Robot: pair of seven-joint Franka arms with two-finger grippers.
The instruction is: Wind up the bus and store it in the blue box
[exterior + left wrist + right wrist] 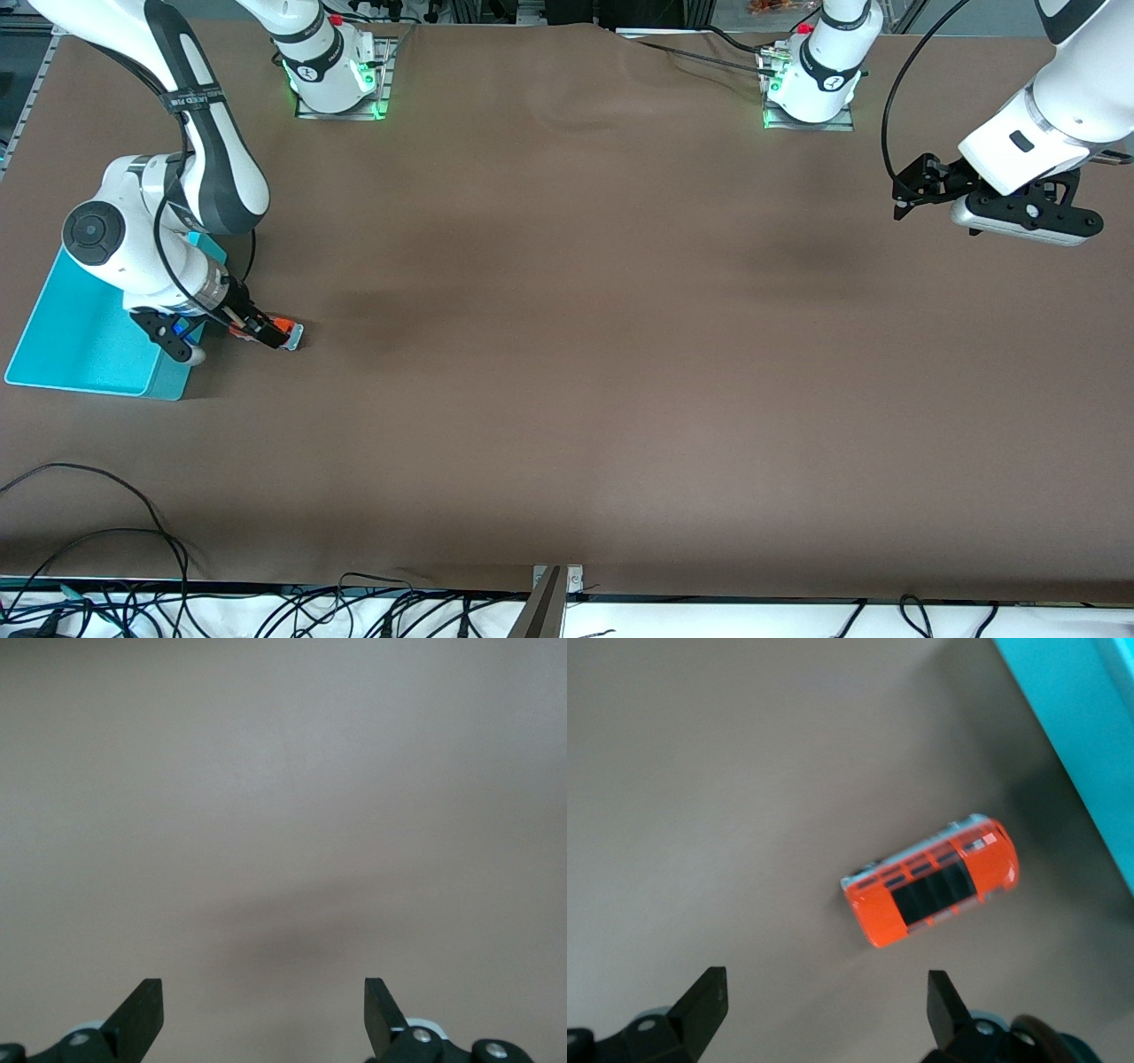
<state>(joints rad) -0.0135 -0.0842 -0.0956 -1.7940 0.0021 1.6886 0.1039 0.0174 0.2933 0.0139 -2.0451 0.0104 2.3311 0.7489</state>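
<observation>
In the front view, the bus (285, 332) was seen on the table just beside the blue box (66, 341), at the right arm's end of the table. The right gripper (257, 330) was held low over the bus, its spread not readable from this angle. The box appeared to hold nothing, though part of it was hidden by the arm. The left gripper (904, 199) was parked in the air over the left arm's end of the table, well apart from everything; that arm was waiting.

In the left wrist view, only bare table was shown between the left gripper's (264, 1010) fingers, which were spread wide with nothing held.

In the right wrist view, the bus (932, 881) was shown upright on the table, apart from the right gripper's (826, 1005) parted fingers and set at a slant to them, with the box's wall (1072, 735) near.

Storage had not yet been done. A skewed grasp was judged the main risk: with the bus lying off the centre line and at an angle, a closing finger could push it aside or set it rolling. It could also be nudged against the box's wall.
</observation>
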